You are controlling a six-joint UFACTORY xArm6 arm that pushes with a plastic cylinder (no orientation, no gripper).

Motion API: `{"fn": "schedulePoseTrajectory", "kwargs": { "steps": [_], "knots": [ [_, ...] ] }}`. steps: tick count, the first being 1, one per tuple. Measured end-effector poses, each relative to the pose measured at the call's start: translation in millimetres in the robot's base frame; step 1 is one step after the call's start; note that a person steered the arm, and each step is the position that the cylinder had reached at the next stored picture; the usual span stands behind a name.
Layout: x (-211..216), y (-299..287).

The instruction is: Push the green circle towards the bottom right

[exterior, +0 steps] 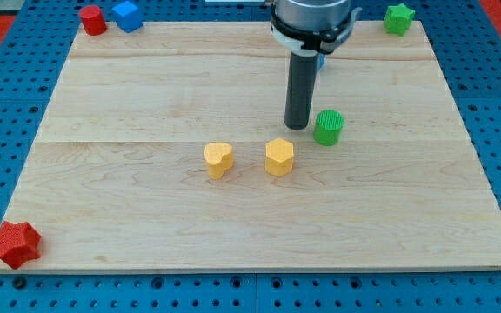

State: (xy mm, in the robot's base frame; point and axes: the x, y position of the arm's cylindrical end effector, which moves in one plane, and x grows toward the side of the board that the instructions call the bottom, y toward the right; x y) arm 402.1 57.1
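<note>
The green circle stands on the wooden board, right of centre. My tip is on the board just to the view's left of the green circle, a small gap between them. The dark rod rises from the tip to the arm at the view's top.
A yellow hexagon lies below my tip and a yellow heart left of it. A red circle and a blue cube sit at the top left corner, a green star at top right, a red star at bottom left.
</note>
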Motion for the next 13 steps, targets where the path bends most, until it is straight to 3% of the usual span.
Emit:
{"fn": "schedulePoseTrajectory", "kwargs": {
  "steps": [2,4,8,9,11,13],
  "knots": [
    [-2.7,53.8],
    [27.8,53.9],
    [163.3,75.9],
    [180.2,93.0],
    [176.5,48.6],
    [175.4,54.0]
  ]
}}
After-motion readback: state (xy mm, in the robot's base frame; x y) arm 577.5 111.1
